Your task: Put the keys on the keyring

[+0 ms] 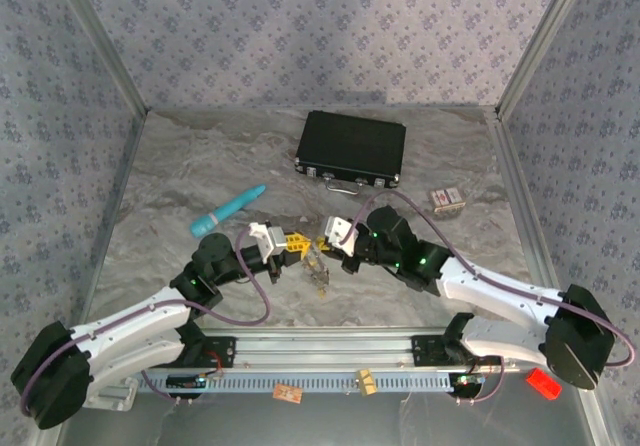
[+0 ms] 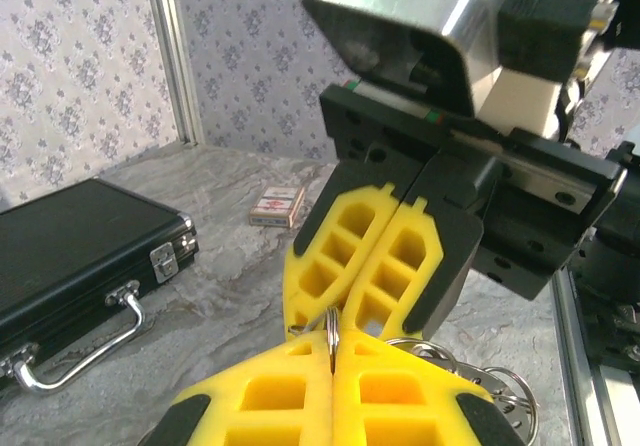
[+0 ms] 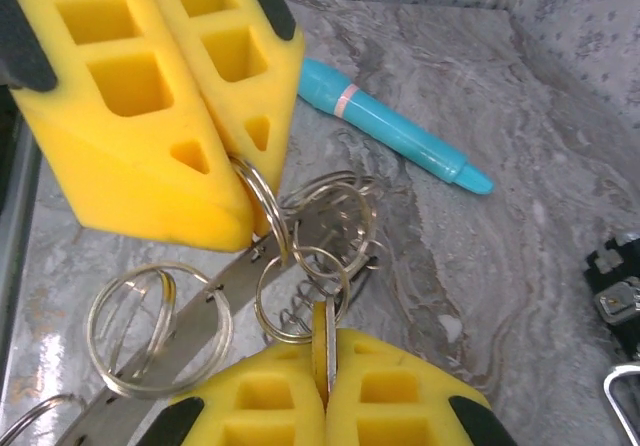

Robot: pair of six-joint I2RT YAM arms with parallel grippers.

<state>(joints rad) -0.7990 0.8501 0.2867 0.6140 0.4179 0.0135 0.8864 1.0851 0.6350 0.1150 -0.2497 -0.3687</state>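
Both jaws clenched: left gripper (image 2: 333, 344) on the keyring (image 3: 262, 206), right gripper (image 3: 325, 351) on a thin key (image 3: 321, 326); I judge threading unfinished

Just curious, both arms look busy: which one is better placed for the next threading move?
Probably right: the right fingers pinch a thin metal piece by a small ring and could steer it, while the left fingers clamp a neighbouring ring steady.
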